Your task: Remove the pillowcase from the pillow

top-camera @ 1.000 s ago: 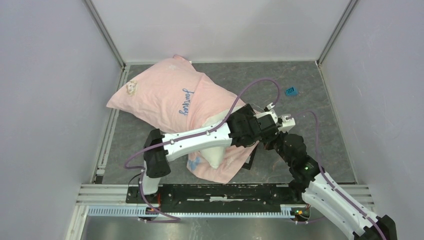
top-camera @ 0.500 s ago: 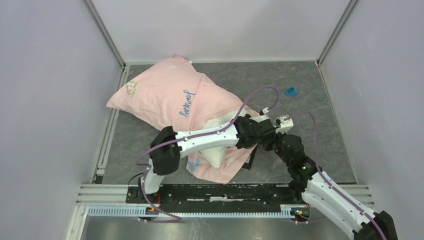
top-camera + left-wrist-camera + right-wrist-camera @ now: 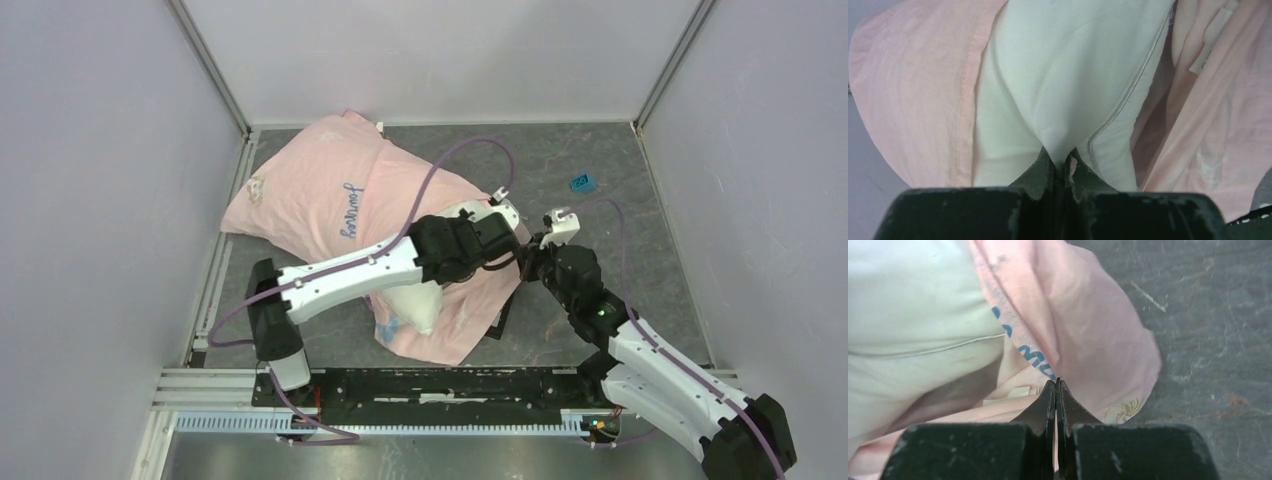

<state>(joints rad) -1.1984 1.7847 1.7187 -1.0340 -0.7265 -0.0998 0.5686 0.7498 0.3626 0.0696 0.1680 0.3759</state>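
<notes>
pillowcase [image 3: 300,195]: blue cursive "Journey" lettering; left end effector [image 3: 1065,160] pinching pillow [image 3: 1063,75].

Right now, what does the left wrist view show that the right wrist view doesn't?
Left wrist only: the left gripper, jaws shut on a pinch of the white pillow. Right wrist only: the right gripper, jaws shut on the pillowcase edge, and grey table. Both: pink pillowcase beside exposed white pillow.
</notes>
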